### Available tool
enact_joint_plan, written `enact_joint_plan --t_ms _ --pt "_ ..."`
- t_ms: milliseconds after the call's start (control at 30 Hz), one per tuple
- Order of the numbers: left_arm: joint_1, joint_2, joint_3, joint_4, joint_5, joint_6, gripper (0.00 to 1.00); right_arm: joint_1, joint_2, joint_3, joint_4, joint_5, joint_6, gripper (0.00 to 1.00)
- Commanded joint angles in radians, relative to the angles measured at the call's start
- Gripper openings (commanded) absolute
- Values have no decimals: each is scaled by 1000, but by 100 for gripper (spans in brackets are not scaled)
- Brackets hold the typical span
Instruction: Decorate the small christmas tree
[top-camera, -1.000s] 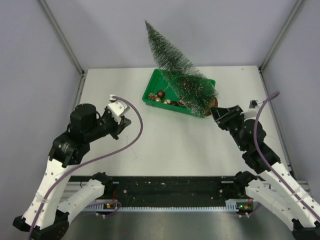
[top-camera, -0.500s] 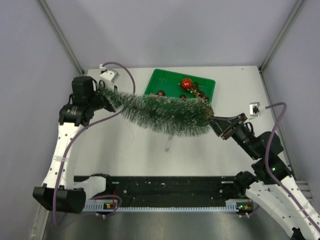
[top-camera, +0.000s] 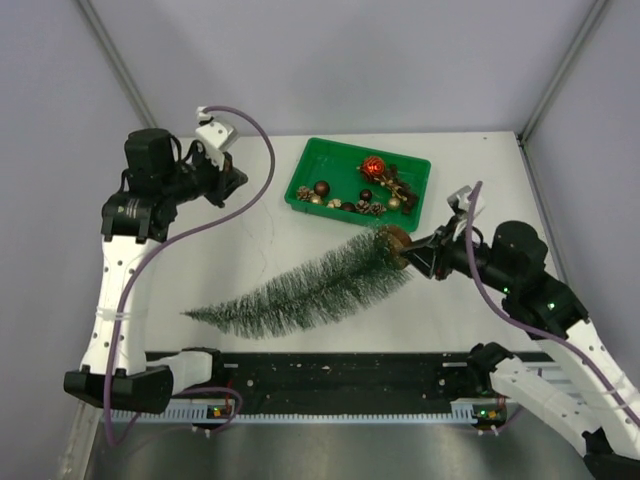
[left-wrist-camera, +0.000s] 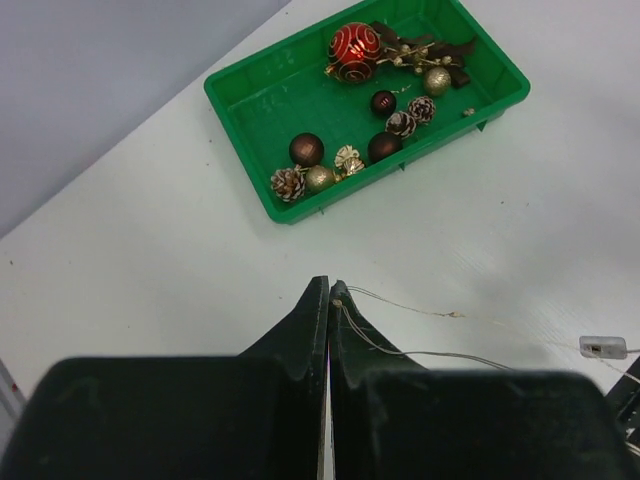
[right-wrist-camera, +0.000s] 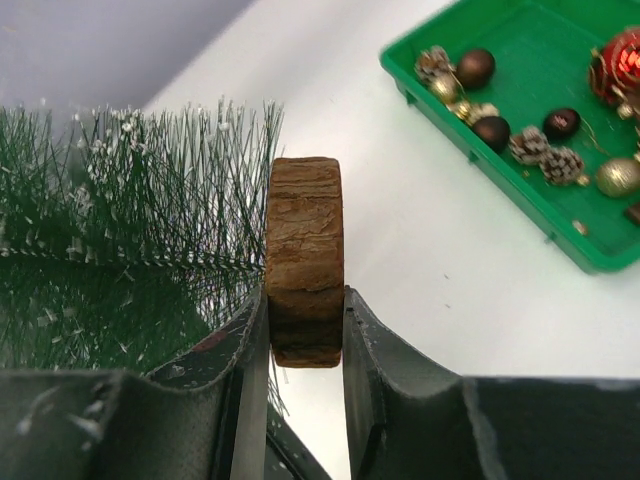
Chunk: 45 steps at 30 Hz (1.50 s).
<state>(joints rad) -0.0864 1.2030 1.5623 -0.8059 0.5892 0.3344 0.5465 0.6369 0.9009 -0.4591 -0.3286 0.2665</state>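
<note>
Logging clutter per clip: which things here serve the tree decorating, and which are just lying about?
Job: small christmas tree, wooden base between the jaws of the right gripper; green tray; red bauble; pine cones; thin wire pinched by the left gripper; small grey box, the wire's battery case.
Lying about: purple cable, rig wiring.

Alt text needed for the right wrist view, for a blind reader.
The right tool grips the small christmas tree by its wooden base, seen edge-on, frosted green bristles spreading left. At upper right, a green tray of ornaments sits on the white table.
</note>
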Motion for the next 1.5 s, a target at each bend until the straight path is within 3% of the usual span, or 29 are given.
enact_joint_plan --t_ms 0,200,500,633,833,1000,1233,1467 --pt "4 -42 53 34 79 113 0 59 104 85 -124 178 -125 0" --pt "-26 -105 54 48 121 182 0 309 295 168 -161 595 -148 0" --pt "-85 -138 71 -87 144 279 1 349 406 256 -118 953 -18 0" --pt "-124 -155 58 -108 156 249 6 382 438 270 -125 1123 153 0" --pt "-161 -190 -8 -151 201 193 12 386 409 217 -101 1244 377 0" --pt "-170 -262 -132 -159 222 201 13 372 264 136 2 1336 500 0" --pt "-181 -330 -294 -109 228 166 15 365 116 18 223 1235 550 0" --pt "-182 -402 -409 11 205 112 40 365 64 -5 223 1191 534 0"
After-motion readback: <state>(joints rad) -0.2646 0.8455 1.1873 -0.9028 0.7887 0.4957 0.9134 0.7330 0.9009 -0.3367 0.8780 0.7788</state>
